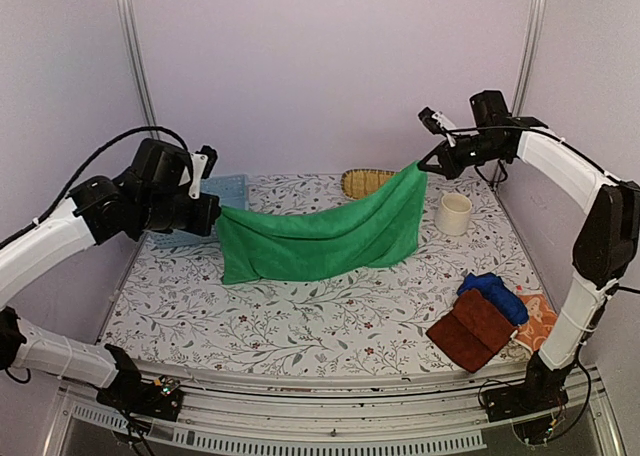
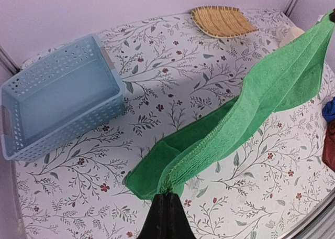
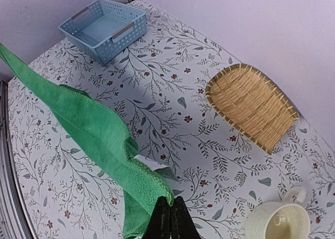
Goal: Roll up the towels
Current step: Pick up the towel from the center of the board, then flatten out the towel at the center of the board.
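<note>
Left gripper [image 1: 215, 216], right gripper [image 1: 424, 166] pinching green towel [image 1: 320, 238], basket [image 2: 68, 129], mug [image 1: 453, 216]

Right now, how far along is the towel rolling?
Nothing looks rolled yet. The left hand and right hand hold the long bright green terry towel stretched between them. The dark reddish-brown towel, royal blue towel and orange towel are left, heaped at the right.

The top camera looked down from high behind the near edge, far enough to hold the whole table [image 1: 300, 316]. The wrist cameras sat close behind the left gripper [image 2: 167, 197] and right gripper [image 3: 171, 199] (each at 6 o'clock in frame), looking down towards the back of the table. Both showed the basket [image 2: 57, 97] and tray [image 2: 222, 21].
</note>
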Controlling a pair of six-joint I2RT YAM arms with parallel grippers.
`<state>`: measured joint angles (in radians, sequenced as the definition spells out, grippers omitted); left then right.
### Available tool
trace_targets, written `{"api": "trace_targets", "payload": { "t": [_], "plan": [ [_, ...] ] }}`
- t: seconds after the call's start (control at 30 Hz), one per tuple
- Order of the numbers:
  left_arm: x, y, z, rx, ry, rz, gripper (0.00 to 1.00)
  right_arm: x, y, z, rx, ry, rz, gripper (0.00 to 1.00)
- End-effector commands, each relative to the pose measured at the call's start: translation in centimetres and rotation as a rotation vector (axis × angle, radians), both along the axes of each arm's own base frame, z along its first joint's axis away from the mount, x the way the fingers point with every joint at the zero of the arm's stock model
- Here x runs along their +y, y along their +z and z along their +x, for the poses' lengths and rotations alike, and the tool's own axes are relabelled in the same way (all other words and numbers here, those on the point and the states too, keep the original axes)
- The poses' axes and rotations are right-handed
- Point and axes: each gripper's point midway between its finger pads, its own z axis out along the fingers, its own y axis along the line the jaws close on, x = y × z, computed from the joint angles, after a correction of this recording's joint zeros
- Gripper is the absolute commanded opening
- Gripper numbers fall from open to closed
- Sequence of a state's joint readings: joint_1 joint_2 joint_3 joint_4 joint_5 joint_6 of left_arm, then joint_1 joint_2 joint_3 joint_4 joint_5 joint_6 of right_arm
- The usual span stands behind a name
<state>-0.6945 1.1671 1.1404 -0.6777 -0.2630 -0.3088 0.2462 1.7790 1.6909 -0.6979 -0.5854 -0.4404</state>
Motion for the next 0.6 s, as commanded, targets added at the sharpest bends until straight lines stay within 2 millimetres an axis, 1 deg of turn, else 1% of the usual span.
{"api": "trace_targets", "payload": {
  "t": [0.0,0.07,0.17,0.23,0.3,0.33,0.47,0.57],
  "plan": [
    [1.9,2.0,0.6,-0.044,0.023,0.057,0.0,-0.5,5.8,-0.6,-0.067,-0.012,0.026,0.03],
    [2.9,3.9,1.0,-0.091,0.057,0.075,0.0,-0.9,7.9,-0.3,-0.118,-0.037,0.022,0.03],
    [4.5,7.4,1.2,-0.166,0.102,0.078,0.0,-1.6,10.8,0.0,-0.197,-0.085,0.011,0.03],
    [5.2,9.5,1.1,-0.208,0.12,0.076,0.0,-2.1,12.8,0.0,-0.246,-0.107,0.012,0.03],
    [6.0,11.3,0.7,-0.24,0.137,0.075,0.0,-2.4,14.1,-0.2,-0.282,-0.122,0.016,0.03],
    [6.3,12.4,0.4,-0.262,0.141,0.066,0.0,-2.5,14.7,-0.4,-0.297,-0.127,0.019,0.03],
    [7.4,15.8,-0.8,-0.316,0.146,0.048,0.0,-2.7,16.8,-1.9,-0.331,-0.127,0.045,0.02],
    [8.3,17.5,-1.8,-0.331,0.158,0.043,0.0,-2.8,18.4,-3.8,-0.35,-0.112,0.076,0.02]
  ]
}}
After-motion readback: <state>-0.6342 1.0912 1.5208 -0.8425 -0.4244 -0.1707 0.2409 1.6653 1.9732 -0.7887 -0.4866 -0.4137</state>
